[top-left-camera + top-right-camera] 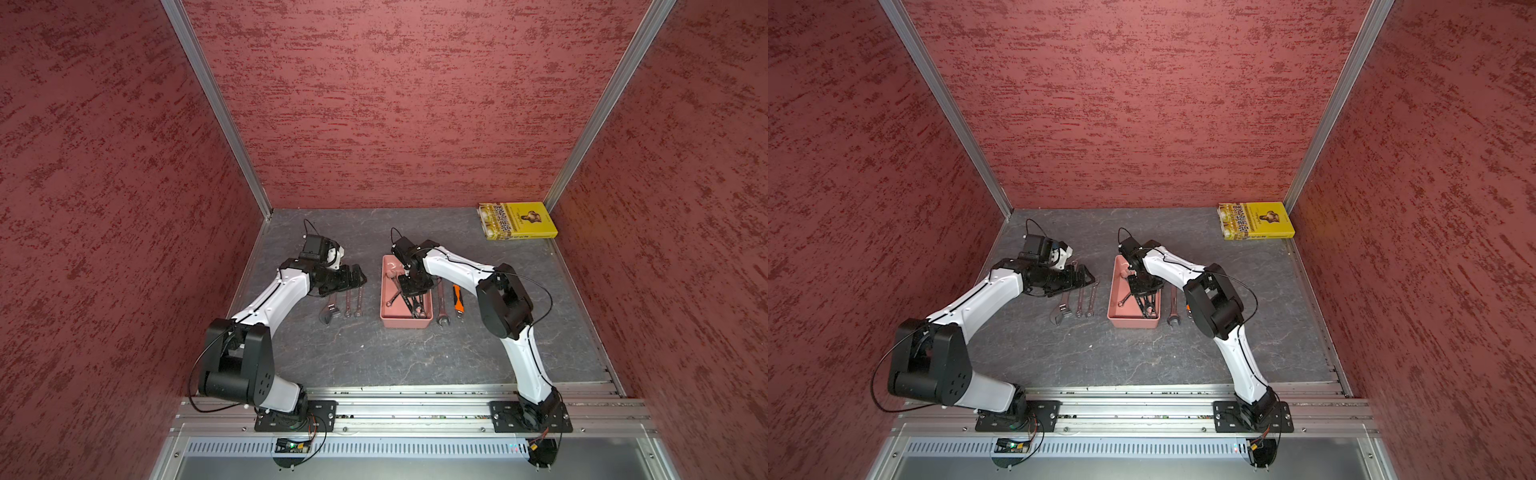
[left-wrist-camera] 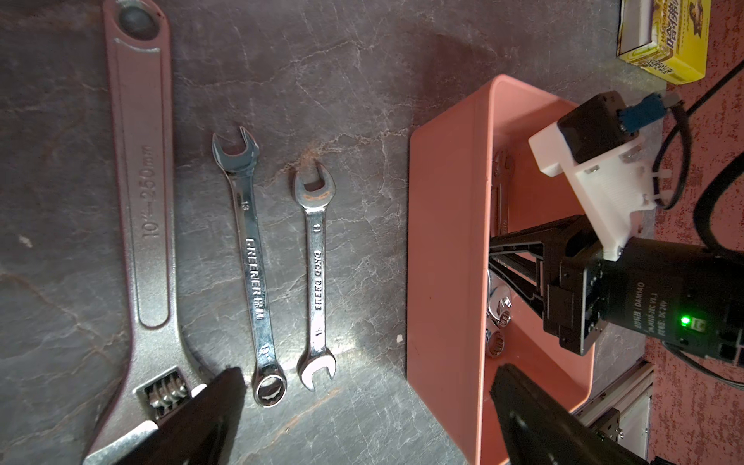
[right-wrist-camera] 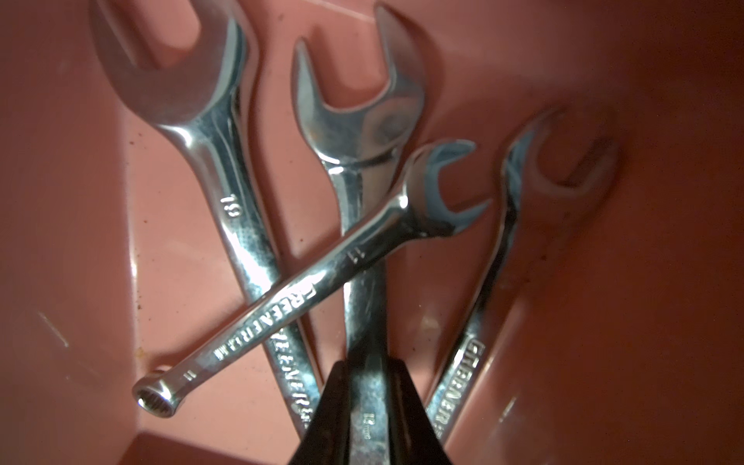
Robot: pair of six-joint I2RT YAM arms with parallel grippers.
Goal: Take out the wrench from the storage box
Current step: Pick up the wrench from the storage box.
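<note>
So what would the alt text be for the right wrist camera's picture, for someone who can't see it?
Close-up: two black fingers pinch the handle of a shiny wrench lying inside a pink box. A smaller wrench lies slanted across it and a bigger wrench; a fourth wrench lies alongside.

GREENER 11 on small wrench (image 3: 314, 290); 10"-250mm on adjustable wrench (image 2: 141, 201)

Your salmon-pink, low-walled storage box (image 1: 405, 323) sits flat mid-table, and inside it the chrome wrench (image 3: 358, 120), shaft pinched by the right gripper (image 3: 364, 372), lies under a smaller wrench (image 3: 306, 290) laid across it.
</note>
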